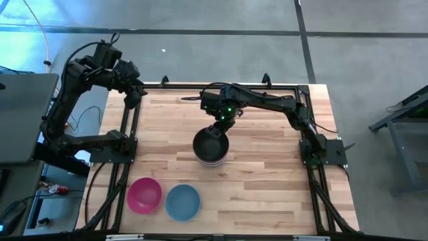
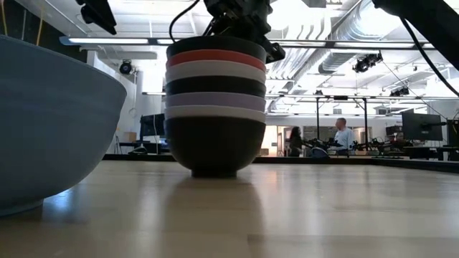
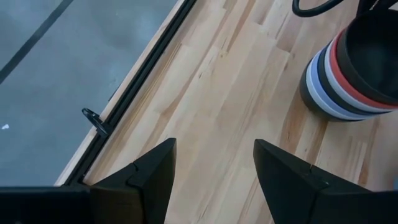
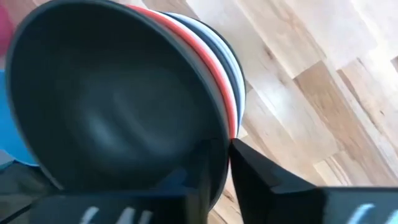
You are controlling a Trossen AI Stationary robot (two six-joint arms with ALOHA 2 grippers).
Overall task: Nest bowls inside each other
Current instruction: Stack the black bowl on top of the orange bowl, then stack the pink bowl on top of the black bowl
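A stack of nested bowls (image 1: pixel 211 148) stands upright at the table's middle. Its layers (image 2: pixel 215 107) are black at the bottom, then white, lavender, black, white, red, and a black bowl (image 4: pixel 112 106) on top. My right gripper (image 1: pixel 221 122) is at that top bowl's far rim, pointing steeply down. A magenta pink bowl (image 1: pixel 144 194) and a light blue bowl (image 1: pixel 182 202) sit apart on the table near its front left edge. My left gripper (image 3: pixel 214 180) hovers open and empty over the far left corner. My right gripper straddles the top black bowl's rim at its far side (image 4: pixel 219 146), one finger inside the bowl and one outside, coming from above. The bowl sits nested in the stack, level, its wall inside the red bowl's rim (image 2: pixel 215 57).
Dark frame rails (image 1: pixel 130 127) run along the table's left and right edges, with a small eye hook (image 3: pixel 93 118) on the far rail. Bare wood lies right of the stack. People stand far off in the room beyond (image 2: pixel 344 136).
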